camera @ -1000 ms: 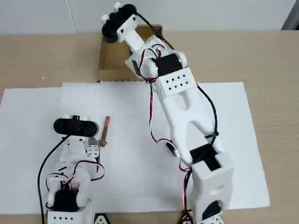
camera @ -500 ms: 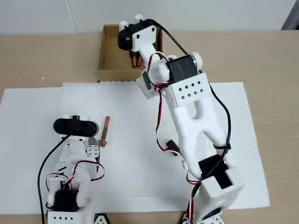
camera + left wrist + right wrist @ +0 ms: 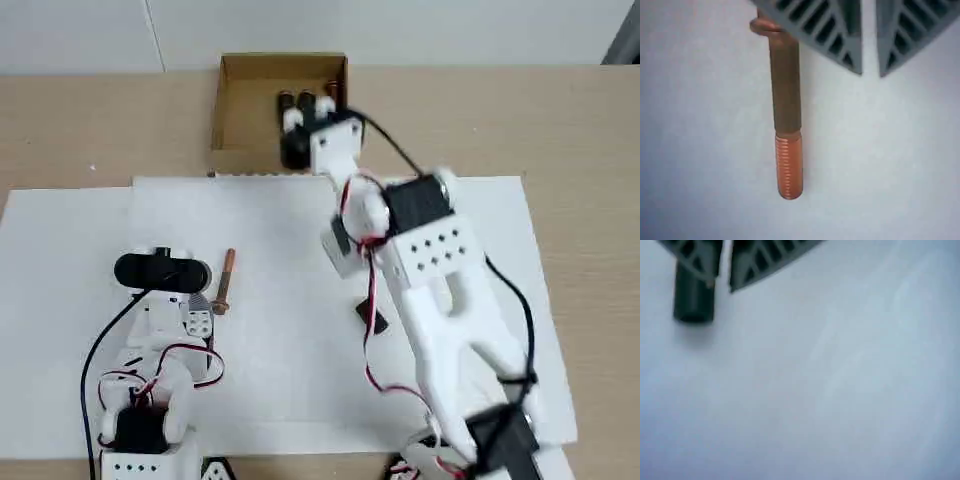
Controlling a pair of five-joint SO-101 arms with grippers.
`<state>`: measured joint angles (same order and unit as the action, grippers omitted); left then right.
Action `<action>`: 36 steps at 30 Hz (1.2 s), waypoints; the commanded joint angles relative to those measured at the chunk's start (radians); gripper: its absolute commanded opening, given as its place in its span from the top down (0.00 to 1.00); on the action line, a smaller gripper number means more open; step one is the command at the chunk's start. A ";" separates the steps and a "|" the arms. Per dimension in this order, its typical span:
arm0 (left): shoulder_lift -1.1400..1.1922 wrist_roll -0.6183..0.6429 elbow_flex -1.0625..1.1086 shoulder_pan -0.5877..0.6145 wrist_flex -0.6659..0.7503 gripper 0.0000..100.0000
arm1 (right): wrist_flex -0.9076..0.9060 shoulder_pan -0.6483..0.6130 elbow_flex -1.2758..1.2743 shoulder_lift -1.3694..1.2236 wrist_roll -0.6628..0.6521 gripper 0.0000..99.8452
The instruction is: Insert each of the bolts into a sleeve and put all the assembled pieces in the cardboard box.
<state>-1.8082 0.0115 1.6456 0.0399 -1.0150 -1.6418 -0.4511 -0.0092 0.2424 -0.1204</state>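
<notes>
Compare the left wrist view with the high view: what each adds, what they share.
Left wrist view adds the threaded end of the bolt and the left gripper, shut, beside its head. High view adds the cardboard box with assembled pieces inside, a dark sleeve on the white paper and the right arm. Both share the bolt lying on that paper.

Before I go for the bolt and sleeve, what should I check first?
1. Bolt free on the paper: ok.
2. Sleeve free on the paper: ok.
3. Left gripper empty, beside the bolt: ok.
4. Right gripper empty: ok.
5. Bolt inside the sleeve: not ok, they lie apart.
6. Sleeve's bore clear: cannot tell.
</notes>
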 commanded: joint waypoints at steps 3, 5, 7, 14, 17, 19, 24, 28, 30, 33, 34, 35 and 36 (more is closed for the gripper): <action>-0.009 0.000 -0.002 0.009 0.000 0.99 | 0.162 0.024 -0.318 0.205 0.000 0.97; -0.009 0.000 -0.002 0.009 0.000 0.99 | 0.223 0.025 -0.434 0.251 0.000 0.91; -0.009 0.000 -0.002 0.009 0.000 0.99 | 0.280 0.031 -0.540 0.285 0.000 0.85; -0.009 0.000 -0.002 0.009 0.000 0.99 | 0.444 0.035 -0.764 0.317 -0.012 0.81; -0.009 0.000 -0.002 0.009 0.000 0.99 | 0.507 0.035 -0.832 0.317 -0.072 0.81; -0.009 0.000 -0.002 0.009 0.000 0.99 | 0.536 0.035 -0.861 0.317 -0.092 0.81; -0.009 0.000 -0.002 0.009 0.000 0.99 | 0.579 0.036 -0.905 0.315 -0.092 0.81; -0.009 0.000 -0.002 0.009 0.000 0.99 | 0.608 0.036 -0.939 0.314 -0.092 0.81; -0.009 0.000 -0.002 0.009 0.000 0.99 | 0.624 0.036 -0.951 0.314 -0.094 0.81; -0.009 0.000 -0.002 0.009 0.000 0.99 | 0.633 0.036 -0.954 0.288 -0.094 0.81; -0.009 0.000 -0.002 0.009 0.000 0.99 | 0.633 0.036 -0.954 0.271 -0.094 0.81; -0.009 0.000 -0.002 0.009 0.000 0.99 | 0.634 0.036 -0.954 0.254 -0.094 0.81; -0.009 0.000 -0.002 0.009 0.000 0.99 | 0.634 0.036 -0.951 0.236 -0.094 0.81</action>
<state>-1.8082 0.0115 1.6456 0.0399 -1.0150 -1.0249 -0.4266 -0.9682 0.5033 -0.2018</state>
